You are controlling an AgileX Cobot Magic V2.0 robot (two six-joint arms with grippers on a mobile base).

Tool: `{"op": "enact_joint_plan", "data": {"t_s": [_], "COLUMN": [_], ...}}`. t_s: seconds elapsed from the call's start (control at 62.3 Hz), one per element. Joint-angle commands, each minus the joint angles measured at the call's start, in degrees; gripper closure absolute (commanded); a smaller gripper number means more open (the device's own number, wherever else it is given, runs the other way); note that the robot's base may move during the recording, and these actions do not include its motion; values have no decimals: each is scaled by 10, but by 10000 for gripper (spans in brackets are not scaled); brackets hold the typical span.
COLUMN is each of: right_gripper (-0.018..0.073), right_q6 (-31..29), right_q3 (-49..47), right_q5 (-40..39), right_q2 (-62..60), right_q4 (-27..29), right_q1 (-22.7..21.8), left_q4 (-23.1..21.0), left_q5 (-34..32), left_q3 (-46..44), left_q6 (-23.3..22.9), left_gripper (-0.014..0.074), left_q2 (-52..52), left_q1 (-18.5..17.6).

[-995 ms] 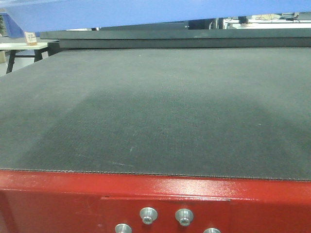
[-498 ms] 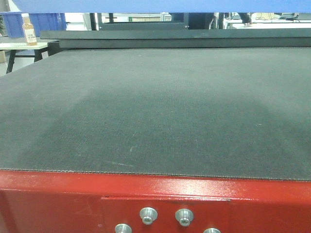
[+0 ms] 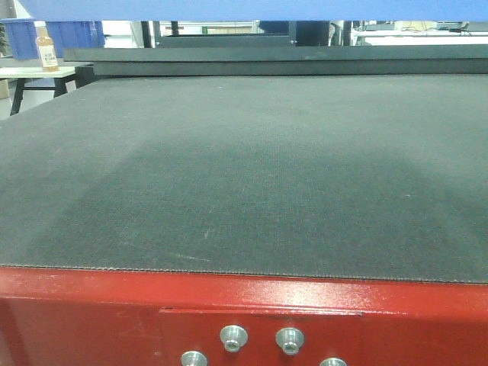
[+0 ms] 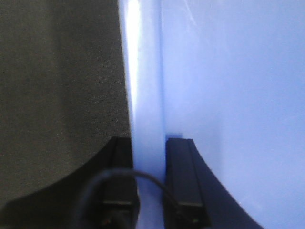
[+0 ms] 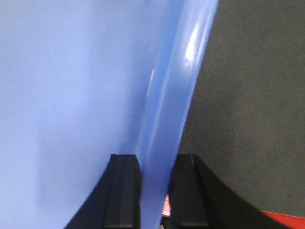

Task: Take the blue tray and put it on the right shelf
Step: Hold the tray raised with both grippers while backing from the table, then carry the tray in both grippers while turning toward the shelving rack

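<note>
The blue tray (image 3: 244,9) has risen to a thin band along the top edge of the front view, well above the counter (image 3: 244,175). Left fingers (image 4: 183,176) and right fingers (image 5: 125,191) each pinch an opposite rim, likely to carry it level.

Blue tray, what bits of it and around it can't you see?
Front view: the blue tray is cut off by the top edge; only a strip shows.
Wrist views: close up at the left gripper and right gripper, its ends run off-frame.
The right shelf: in no view.
Far bottle: label too small.
</note>
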Motion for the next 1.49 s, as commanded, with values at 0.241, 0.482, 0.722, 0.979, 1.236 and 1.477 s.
{"op": "enact_joint_plan", "data": {"t_s": [0.241, 0.482, 0.722, 0.979, 1.236, 1.477], "right_gripper": [503, 503, 503, 503, 503, 503], "right_q6": [-18, -18, -18, -18, -18, -18], "right_q3": [-17, -17, -17, -17, -17, -17], "right_q5": [-32, -32, -32, -32, -32, -32], "right_q2": [-16, -16, -16, -16, -16, -16], "right_q4": [-25, -25, -25, -25, -25, -25], "right_q1": [-2, -2, -2, -2, -2, -2], "left_q4": [15, 14, 12, 10, 9, 9], "left_q5": [58, 58, 58, 58, 58, 58], "left_q3": [-19, -19, -19, -19, -19, -19], "left_q6": [15, 15, 15, 15, 15, 15], "left_gripper": [645, 645, 645, 645, 645, 645], "left_q2": [-23, -23, -23, -23, -23, -23], "left_q1": [-6, -6, -6, -6, -6, -6]}}
